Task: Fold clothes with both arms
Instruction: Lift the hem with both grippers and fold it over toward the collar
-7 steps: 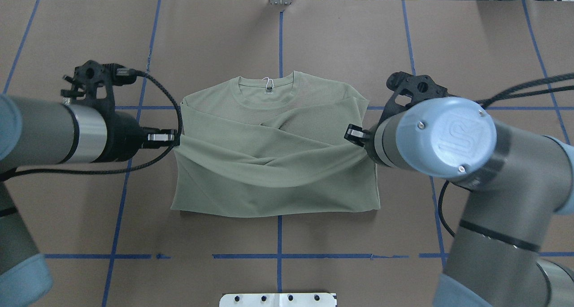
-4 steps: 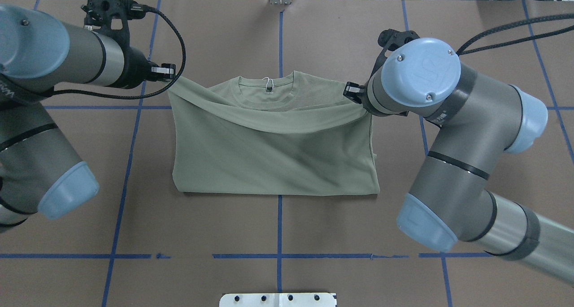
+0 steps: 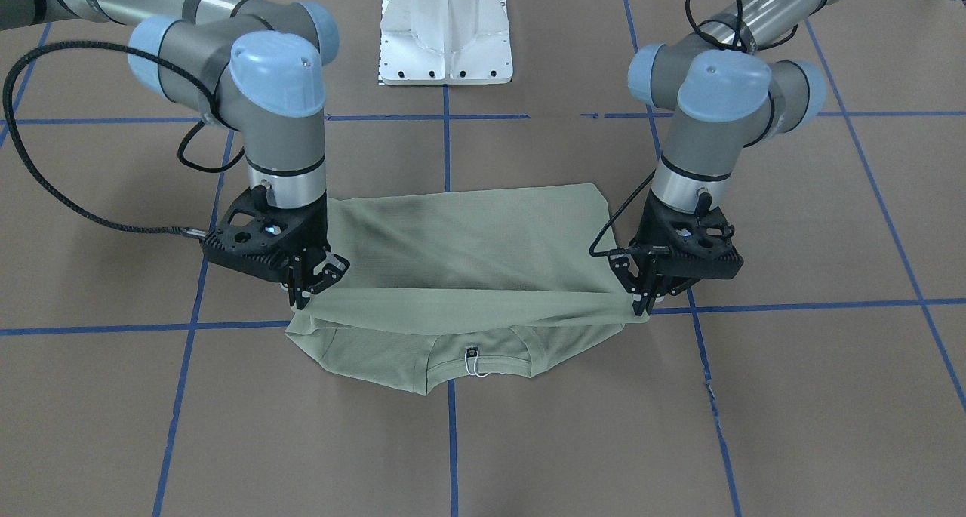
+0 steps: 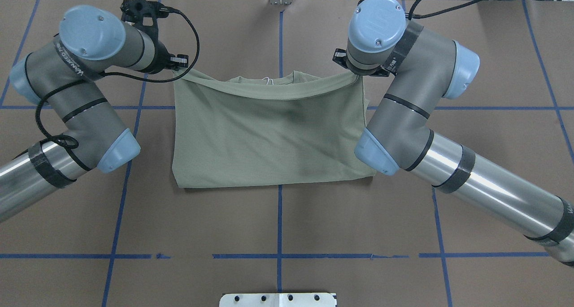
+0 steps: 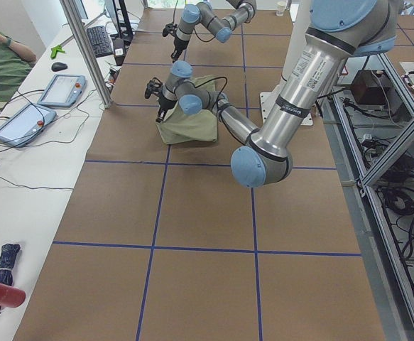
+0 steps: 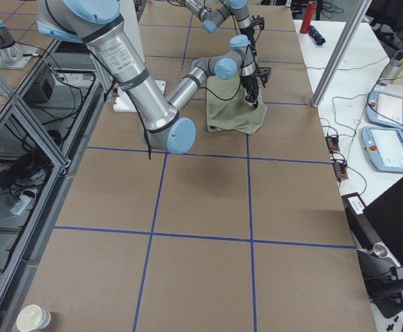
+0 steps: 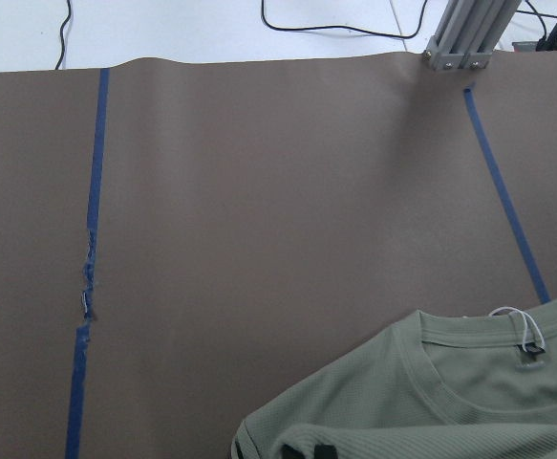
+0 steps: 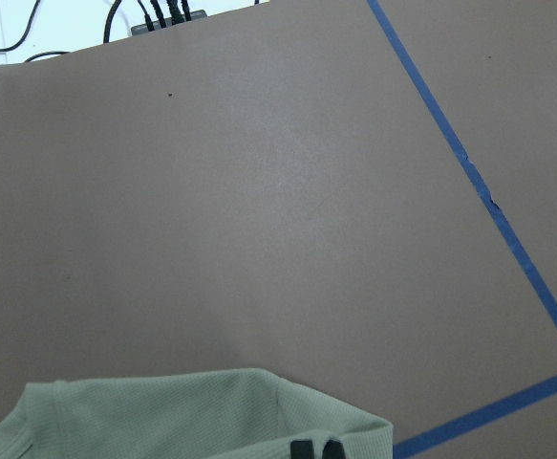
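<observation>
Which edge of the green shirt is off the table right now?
The shirt's edge over the neckline, stretched between the left gripper and right gripper. The opposite, folded edge lies flat on the table.

Brown table [image 4: 215,38], blue tape grid [image 4: 280,42]

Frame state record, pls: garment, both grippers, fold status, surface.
garment: sage-green shirt, folded in half, hem layer on top
left gripper: shut on one hem corner
right gripper: shut on the opposite hem corner
fold status: hem edge stretched between grippers, just short of collar, not released
surface: brown table, blue tape grid
</observation>
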